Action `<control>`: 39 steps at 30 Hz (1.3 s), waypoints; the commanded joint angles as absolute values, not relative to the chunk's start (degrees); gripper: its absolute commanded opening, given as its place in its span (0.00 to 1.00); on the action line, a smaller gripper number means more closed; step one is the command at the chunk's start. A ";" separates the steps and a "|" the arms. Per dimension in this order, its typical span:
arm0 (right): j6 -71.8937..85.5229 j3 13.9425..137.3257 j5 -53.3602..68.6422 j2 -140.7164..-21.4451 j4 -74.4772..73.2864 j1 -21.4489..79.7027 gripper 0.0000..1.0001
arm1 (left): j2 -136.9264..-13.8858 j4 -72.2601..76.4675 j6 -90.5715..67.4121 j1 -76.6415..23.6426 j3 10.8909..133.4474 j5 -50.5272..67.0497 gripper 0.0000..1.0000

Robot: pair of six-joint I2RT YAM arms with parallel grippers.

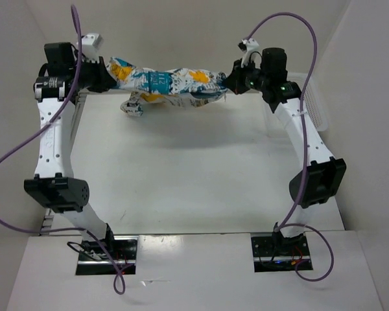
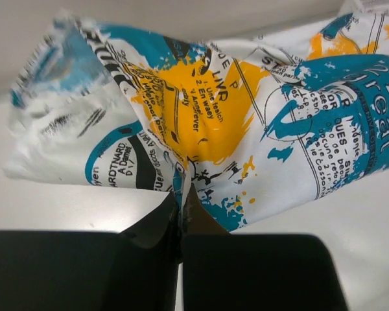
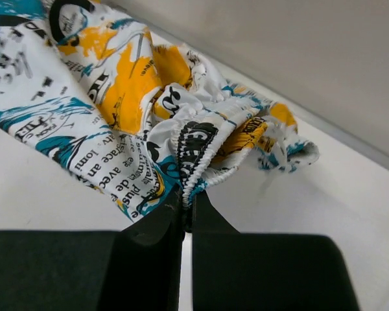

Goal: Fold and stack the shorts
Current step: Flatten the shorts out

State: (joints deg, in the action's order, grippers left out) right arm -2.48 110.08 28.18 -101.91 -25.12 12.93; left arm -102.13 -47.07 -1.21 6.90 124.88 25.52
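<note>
The shorts (image 1: 165,83), white with teal, orange and black print, hang stretched in the air between my two grippers at the far side of the table (image 1: 181,168). A loose part droops at the lower left of the cloth. My left gripper (image 1: 109,76) is shut on the shorts' left end; in the left wrist view the cloth (image 2: 207,116) is pinched between its fingertips (image 2: 181,194). My right gripper (image 1: 230,81) is shut on the right end; in the right wrist view the elastic waistband (image 3: 194,149) is pinched at my right gripper (image 3: 188,197).
A white plastic mesh basket (image 1: 314,103) stands at the far right, behind the right arm. White walls close in the table at the back and sides. Purple cables loop over both arms.
</note>
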 commanded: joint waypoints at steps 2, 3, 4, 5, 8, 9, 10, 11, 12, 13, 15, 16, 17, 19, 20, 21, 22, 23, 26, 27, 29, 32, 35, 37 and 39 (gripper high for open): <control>-4.65 94.63 30.94 -93.28 -28.21 12.48 0.00 | -98.01 -53.25 0.00 7.03 109.37 21.71 0.00; -4.66 91.35 31.81 -91.77 -28.82 12.48 0.00 | -95.47 -54.83 0.00 7.03 106.29 21.10 0.00; -6.31 84.97 32.43 -90.28 -28.83 12.48 0.00 | -94.14 -55.63 0.00 7.03 99.91 21.09 0.00; -7.46 81.77 34.52 -87.31 -29.79 12.48 0.00 | -93.00 -56.50 0.00 7.03 96.62 20.57 0.00; -12.11 69.90 35.33 -83.33 -31.98 12.48 0.00 | -88.60 -58.01 0.00 6.42 82.13 17.94 0.00; -13.52 67.35 34.64 -80.88 -32.51 12.48 0.00 | -87.11 -58.01 0.00 5.89 78.52 17.15 0.00; -16.58 62.80 33.85 -79.73 -33.74 12.48 0.00 | -87.10 -58.70 0.00 5.89 75.18 16.53 0.01; -18.00 60.84 32.10 -78.76 -34.45 12.48 0.00 | -86.49 -58.71 0.00 5.89 72.10 15.83 0.03; -19.15 59.08 31.30 -76.84 -35.15 13.00 0.00 | -87.01 -59.32 0.00 5.89 68.42 15.82 0.05; -20.64 57.50 31.29 -76.12 -35.68 13.01 0.00 | -88.23 -62.46 0.00 6.50 70.38 15.65 0.07; -20.64 57.48 29.88 -75.50 -35.07 13.54 0.00 | -88.85 -66.07 0.00 7.21 71.54 16.26 0.14; -21.18 57.48 29.88 -75.50 -35.85 13.54 0.00 | -88.86 -67.05 0.00 7.21 70.85 16.26 0.21; -22.14 57.48 29.88 -75.50 -36.47 14.06 0.00 | -88.86 -67.93 0.00 6.25 70.84 14.87 0.45; -23.46 57.48 28.48 -75.50 -37.00 14.06 0.00 | -88.24 -71.18 0.00 5.63 70.14 13.28 0.56; -24.51 57.48 27.61 -75.50 -38.66 14.06 0.00 | -88.24 -72.15 0.00 5.63 70.14 12.14 0.59; -27.04 57.48 26.90 -74.98 -39.63 14.06 0.01 | -88.24 -73.72 0.00 5.63 70.14 11.35 0.66; -28.29 56.96 25.76 -74.45 -40.68 14.06 0.03 | -88.24 -74.44 0.00 5.63 70.14 10.55 0.69; -29.08 56.95 25.75 -74.44 -42.52 14.06 0.04 | -88.24 -74.44 0.00 5.63 69.53 8.46 0.70; -31.99 56.25 24.44 -73.39 -44.03 14.68 0.06 | -89.11 -73.92 0.00 5.63 69.52 7.82 0.72; -32.51 56.25 24.43 -73.39 -44.56 15.46 0.06 | -89.82 -73.22 0.00 5.63 70.13 8.95 0.72; -33.39 56.25 22.42 -73.91 -44.56 16.17 0.06 | -92.18 -72.34 0.00 4.40 70.66 10.36 0.72; -36.90 56.78 18.31 -75.40 -45.62 16.79 0.06 | -93.60 -67.62 0.00 2.47 71.37 9.24 0.75; -40.69 54.85 13.72 -75.94 -45.62 17.40 0.08 | -94.21 -60.83 0.00 0.53 70.75 6.33 0.78; -41.74 54.23 13.18 -75.94 -45.62 17.93 0.13 | -95.00 -59.33 0.00 -0.87 70.06 5.55 0.78; -41.75 54.23 12.57 -76.46 -45.62 17.93 0.32 | -96.67 -56.44 0.00 -1.66 68.48 3.44 0.78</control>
State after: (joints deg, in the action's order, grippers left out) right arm -38.24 54.63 15.86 -76.16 -44.45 17.19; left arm -94.91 -61.58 -0.21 -0.78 69.47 6.79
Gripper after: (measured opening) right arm 0.267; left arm 0.775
